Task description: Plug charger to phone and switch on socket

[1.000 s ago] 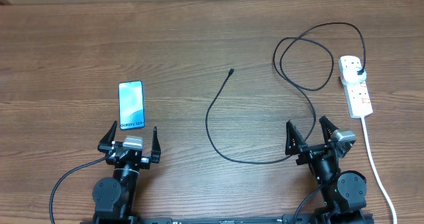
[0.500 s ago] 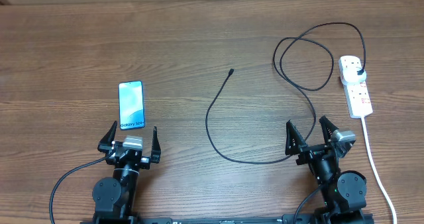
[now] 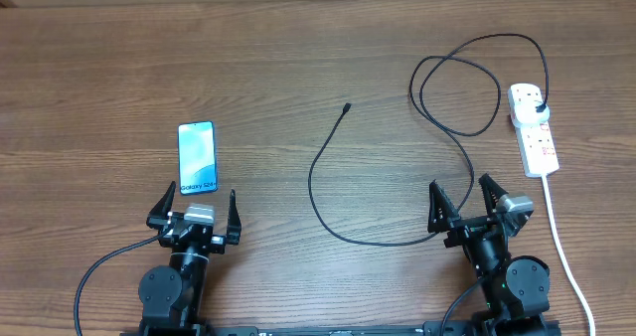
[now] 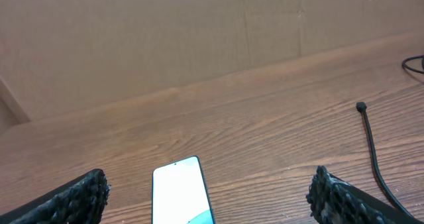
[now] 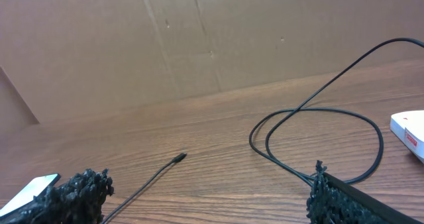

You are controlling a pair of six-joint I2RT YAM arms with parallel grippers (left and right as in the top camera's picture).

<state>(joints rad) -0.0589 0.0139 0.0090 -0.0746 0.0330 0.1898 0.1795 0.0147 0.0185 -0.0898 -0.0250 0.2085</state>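
Note:
The phone point(image 3: 197, 158) lies flat at the left of the table, blue screen up; it also shows in the left wrist view point(image 4: 181, 199) between my fingers. My left gripper point(image 3: 196, 206) is open and empty just in front of it. The charger cable point(image 3: 328, 172) loops across the middle, its connector tip point(image 3: 346, 107) lying free; the tip also shows in the right wrist view point(image 5: 179, 158). Its white plug head point(image 3: 538, 108) sits in the white socket strip point(image 3: 533, 130) at the right. My right gripper point(image 3: 465, 199) is open and empty near the cable's bend.
The strip's thick white cord point(image 3: 561, 247) runs down the right side past my right arm. A brown cardboard wall point(image 4: 165, 32) stands behind the table's far edge.

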